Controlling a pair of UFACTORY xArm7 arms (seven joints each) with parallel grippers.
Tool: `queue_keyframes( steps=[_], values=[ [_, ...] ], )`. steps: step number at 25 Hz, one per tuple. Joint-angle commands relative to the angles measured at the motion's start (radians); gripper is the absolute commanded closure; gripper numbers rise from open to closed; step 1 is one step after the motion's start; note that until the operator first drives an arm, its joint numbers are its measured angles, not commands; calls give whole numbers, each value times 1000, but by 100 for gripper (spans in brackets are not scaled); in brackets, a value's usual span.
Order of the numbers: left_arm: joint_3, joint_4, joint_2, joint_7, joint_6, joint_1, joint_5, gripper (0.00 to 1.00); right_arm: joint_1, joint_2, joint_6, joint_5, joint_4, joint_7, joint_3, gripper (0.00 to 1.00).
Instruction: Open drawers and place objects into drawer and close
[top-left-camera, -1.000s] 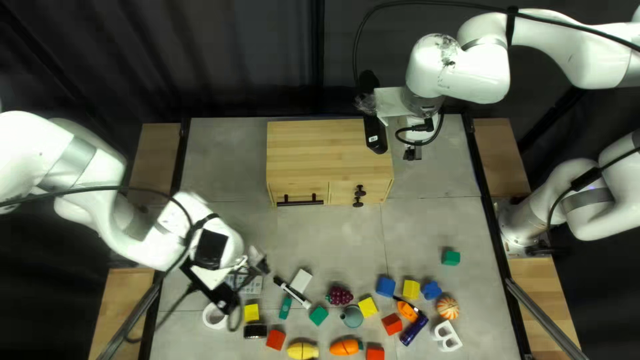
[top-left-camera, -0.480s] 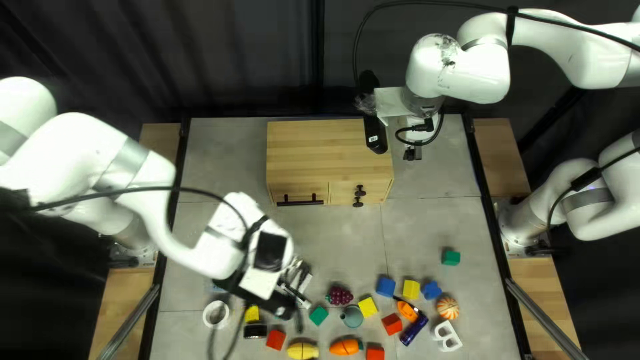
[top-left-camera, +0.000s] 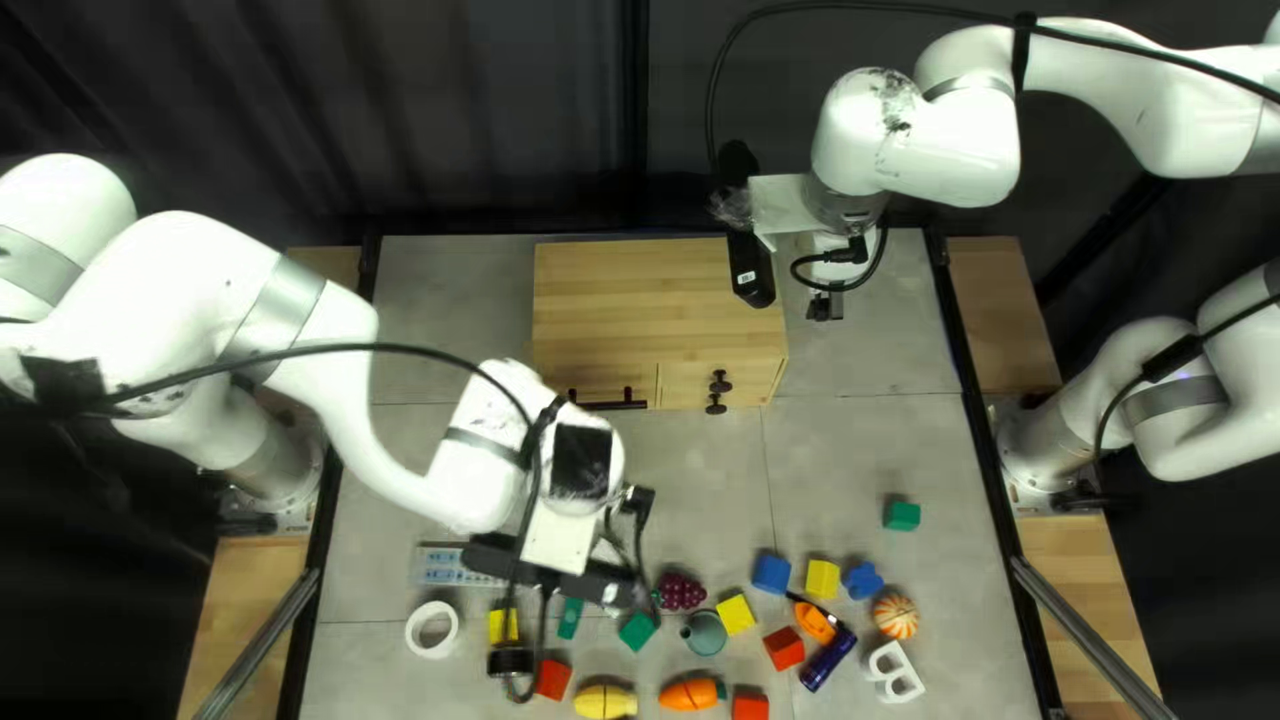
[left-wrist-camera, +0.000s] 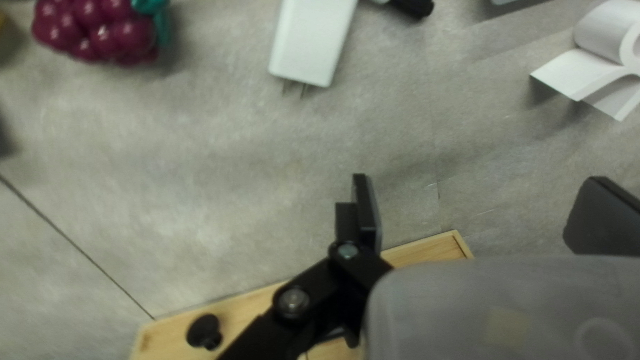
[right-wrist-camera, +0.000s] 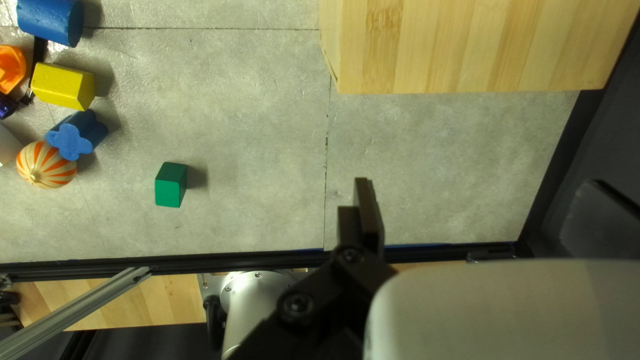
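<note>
Hidden: the left arm (top-left-camera: 314, 340) covers the cabinet's front left corner; under its mount, at the lower left of the top left view, a pale panel (top-left-camera: 447, 566) shows only in part. The white plug (left-wrist-camera: 315, 40), with metal prongs, shows in the left wrist view, cut off.
Hard to make out: a curled white strip (left-wrist-camera: 567, 70) ahead of the left fingers, unidentified.
Left claw: the left gripper (top-left-camera: 638, 504) has its fingers wide apart, nothing between them.
Right claw: the right gripper (top-left-camera: 826, 308) is also spread, beside the cabinet, holding nothing.
Cabinet: pale striped wood (top-left-camera: 654, 294), upper middle of the top left view; drawer front (top-left-camera: 594, 380) closed, dark bar handle (top-left-camera: 607, 403).
Loose things: glossy, knobbly grapes (top-left-camera: 680, 591), lower middle; striped round ball (top-left-camera: 896, 615), lower right, by a lobed blue block (top-left-camera: 864, 580); flat-sided green block (top-left-camera: 903, 515) above them.
Room: mottled grey tabletop (top-left-camera: 854, 454) between cabinet and blocks.
Edge: dark rail (top-left-camera: 988, 494) at right.
</note>
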Motion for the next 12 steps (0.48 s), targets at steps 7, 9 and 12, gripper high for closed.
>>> queue_keyframes(
  steps=[7,9,12],
  values=[
    [-61,-84,-117,-782,-28,-58,-70,0,0,0,0,0,0,0,0,0],
    [-64,-79,-114,-795,-22,-62,-66,0,0,0,0,0,0,0,0,0],
    [-64,-79,-114,-795,-22,-62,-66,0,0,0,0,0,0,0,0,0]
  ],
)
